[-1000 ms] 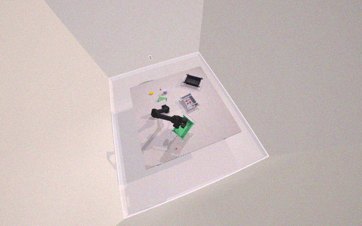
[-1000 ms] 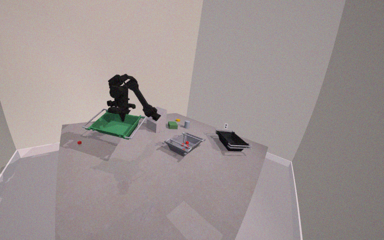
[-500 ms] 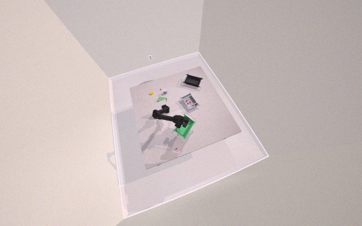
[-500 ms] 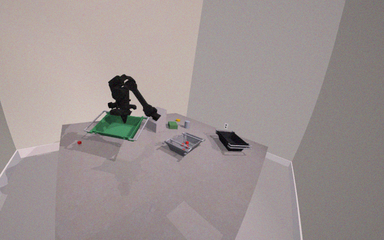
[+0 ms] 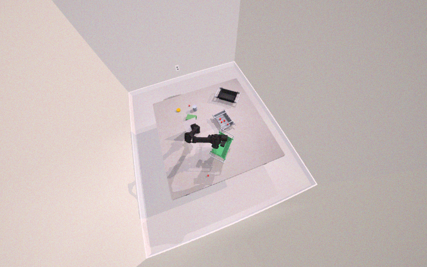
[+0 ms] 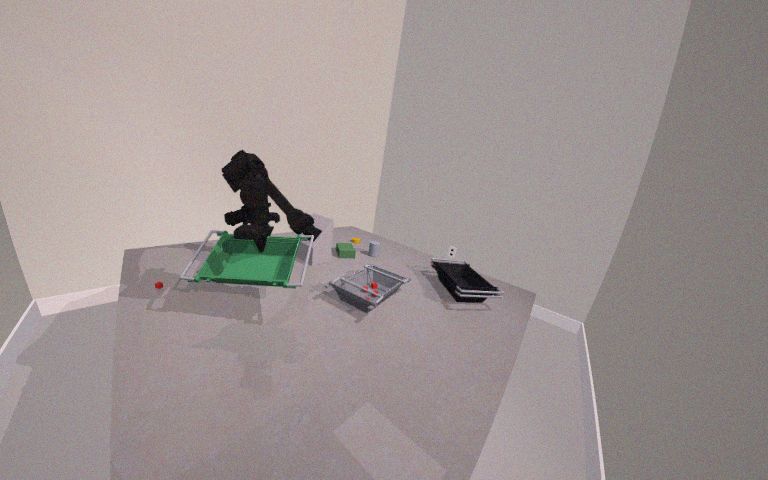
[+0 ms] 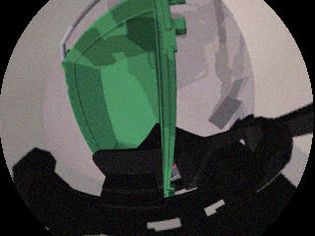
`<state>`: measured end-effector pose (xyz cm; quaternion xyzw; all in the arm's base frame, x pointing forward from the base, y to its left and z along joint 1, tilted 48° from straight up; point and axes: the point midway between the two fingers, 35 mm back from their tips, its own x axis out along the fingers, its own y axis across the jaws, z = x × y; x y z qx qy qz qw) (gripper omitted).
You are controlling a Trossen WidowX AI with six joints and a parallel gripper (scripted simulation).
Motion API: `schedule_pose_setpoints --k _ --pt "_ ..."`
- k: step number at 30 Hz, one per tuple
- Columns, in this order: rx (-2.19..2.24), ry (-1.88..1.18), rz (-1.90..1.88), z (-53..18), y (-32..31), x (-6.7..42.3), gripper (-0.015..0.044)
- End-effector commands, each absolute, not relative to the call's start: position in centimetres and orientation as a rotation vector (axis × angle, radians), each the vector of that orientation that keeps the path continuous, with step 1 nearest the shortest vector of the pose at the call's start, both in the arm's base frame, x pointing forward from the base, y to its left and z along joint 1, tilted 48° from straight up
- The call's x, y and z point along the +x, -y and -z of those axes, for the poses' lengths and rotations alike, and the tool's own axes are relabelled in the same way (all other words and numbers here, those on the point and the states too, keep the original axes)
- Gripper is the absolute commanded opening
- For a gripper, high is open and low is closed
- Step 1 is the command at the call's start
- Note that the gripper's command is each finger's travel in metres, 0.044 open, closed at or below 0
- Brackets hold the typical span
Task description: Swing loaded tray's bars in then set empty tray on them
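My gripper [image 5: 224, 139] [image 6: 260, 244] [image 7: 160, 126] is shut on the long rim of the empty green tray [image 5: 220, 152] [image 6: 249, 266] [image 7: 118, 105]. It holds the tray clear of the table, roughly level, and the tray's own wire bars stick out past its ends. The loaded grey tray [image 5: 219, 113] [image 6: 351, 295] stands on the table just beyond the green one, apart from it. Small red blocks [image 5: 222, 120] [image 6: 370, 289] lie inside it. Thin wire bars seem to lie across its top in the exterior view.
A black tray [image 5: 227, 94] [image 6: 464, 280] stands at the far corner. A green block [image 5: 190, 117] [image 6: 345, 250], a yellow piece [image 5: 178, 109] [image 6: 355, 240] and a grey cylinder [image 5: 194, 108] [image 6: 374, 248] lie near the arm's base. A loose red block [image 5: 208, 175] [image 6: 159, 284] lies on the table.
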<state>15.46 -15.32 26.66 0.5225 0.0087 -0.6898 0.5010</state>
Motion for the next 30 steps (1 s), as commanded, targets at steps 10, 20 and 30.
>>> schedule_pose_setpoints --k 10,20,30 --pt "1.185 -0.159 1.633 -25.3 13.6 20.1 0.0000" --pt "1.110 -0.261 1.612 -23.7 11.8 23.2 0.0000" --pt "1.026 -0.353 1.587 -21.9 9.5 26.0 0.0000"
